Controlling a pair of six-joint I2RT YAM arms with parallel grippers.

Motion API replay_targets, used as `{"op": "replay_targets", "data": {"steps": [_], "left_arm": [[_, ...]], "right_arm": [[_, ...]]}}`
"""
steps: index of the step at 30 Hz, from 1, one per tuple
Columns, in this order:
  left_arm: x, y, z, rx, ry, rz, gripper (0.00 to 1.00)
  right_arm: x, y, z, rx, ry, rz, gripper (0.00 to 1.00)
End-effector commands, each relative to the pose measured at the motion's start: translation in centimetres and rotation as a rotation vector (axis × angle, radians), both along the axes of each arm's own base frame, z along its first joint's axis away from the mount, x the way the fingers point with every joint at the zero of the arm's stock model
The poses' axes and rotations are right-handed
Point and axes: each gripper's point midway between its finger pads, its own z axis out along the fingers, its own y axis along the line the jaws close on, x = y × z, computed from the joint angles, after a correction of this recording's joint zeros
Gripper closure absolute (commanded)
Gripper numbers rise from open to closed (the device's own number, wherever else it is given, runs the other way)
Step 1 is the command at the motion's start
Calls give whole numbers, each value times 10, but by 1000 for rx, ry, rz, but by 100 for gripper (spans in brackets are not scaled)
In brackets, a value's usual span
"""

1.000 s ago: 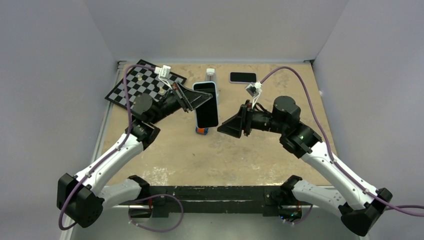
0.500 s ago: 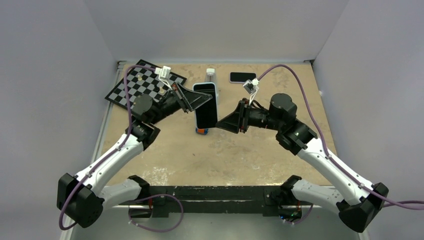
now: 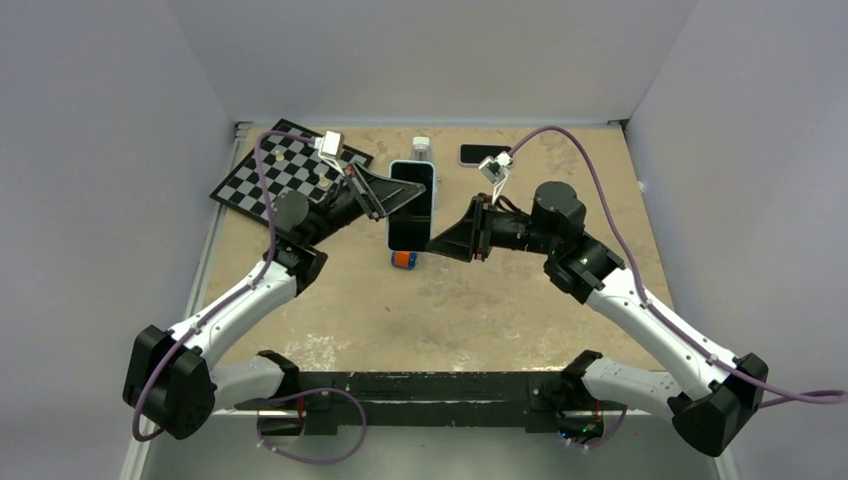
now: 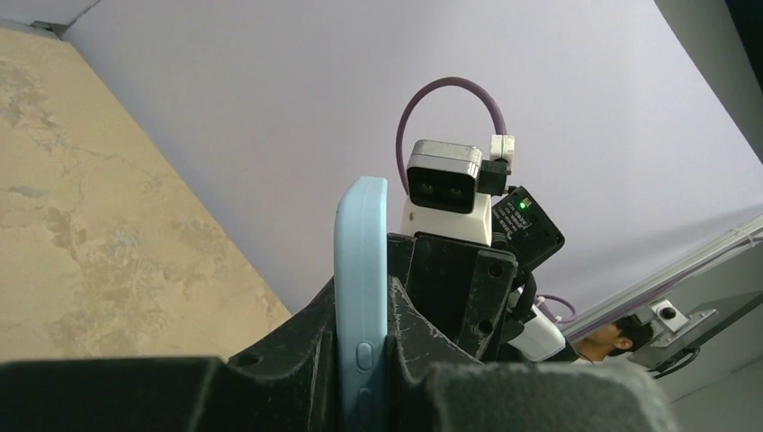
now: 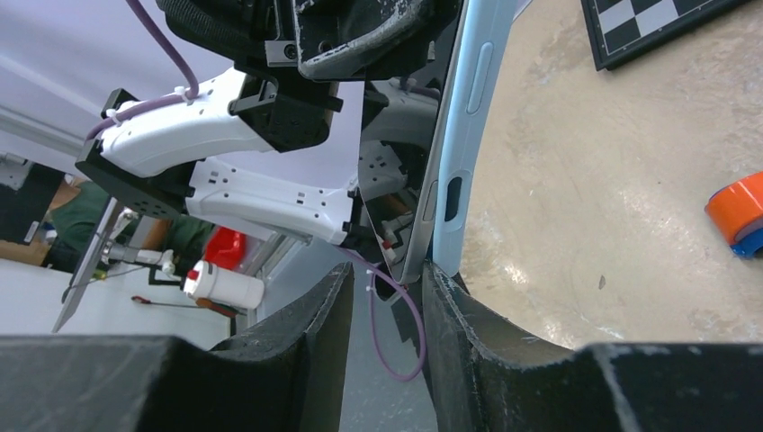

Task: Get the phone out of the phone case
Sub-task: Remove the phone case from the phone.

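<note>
Phone (image 3: 411,210) partly inside pale blue phone case (image 4: 361,297), held aloft just right of the chessboard (image 3: 270,172), dark screen facing up. Step in hand, by judgement: bracing the case and gaining a second hold for peeling apart; phone's lower end already partly out. Left gripper (image 3: 402,195) clamped tight across the case's long edge, reaching in from the chessboard side, elbow bent, wrist raised. Right gripper (image 3: 437,243) opposite, on the side away from the chessboard, fingers narrowly parted around a lower corner; clamped or merely straddling, cannot tell. Next, likely: pinch the case lip alone, then pry away from the glass slowly, left hold kept firm, no bending
</note>
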Motion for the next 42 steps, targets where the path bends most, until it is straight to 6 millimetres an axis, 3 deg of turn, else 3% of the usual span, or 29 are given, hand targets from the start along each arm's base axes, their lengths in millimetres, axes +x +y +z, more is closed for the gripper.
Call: {"op": "replay_targets", "data": {"steps": [1,10,19,22,24,26,27,35,39,42], "left_arm": [[-26,0,37,-116,-76,-80,100],[-37,-6,35,-132,-83,-88,100],[-48,-21,27,-101,-91,-101,100],[-49,-25,18,-41,-106,-98,100],[-50,-25,14,-11,-114,-91,100],[-51,-23,11,20,-131,-75,87],[-51,-21,9,39,-142,-62,77],[-66,-9,4,73,-241,-213,31],[-88,-9,0,105,-334,-331,31],[-99,-7,-9,168,-396,-371,37]], "right_arm": [[7,10,23,89,-50,11,62],[23,5,27,180,50,-103,60],[24,2,38,279,65,-96,61],[23,-5,45,305,38,-111,65],[22,-10,48,314,23,-118,82],[21,-15,48,312,13,-126,100],[21,-18,47,311,11,-132,100],[1,-39,40,309,-3,-19,100],[-14,-45,37,308,-12,64,100],[-22,-51,40,307,-33,83,100]]}}
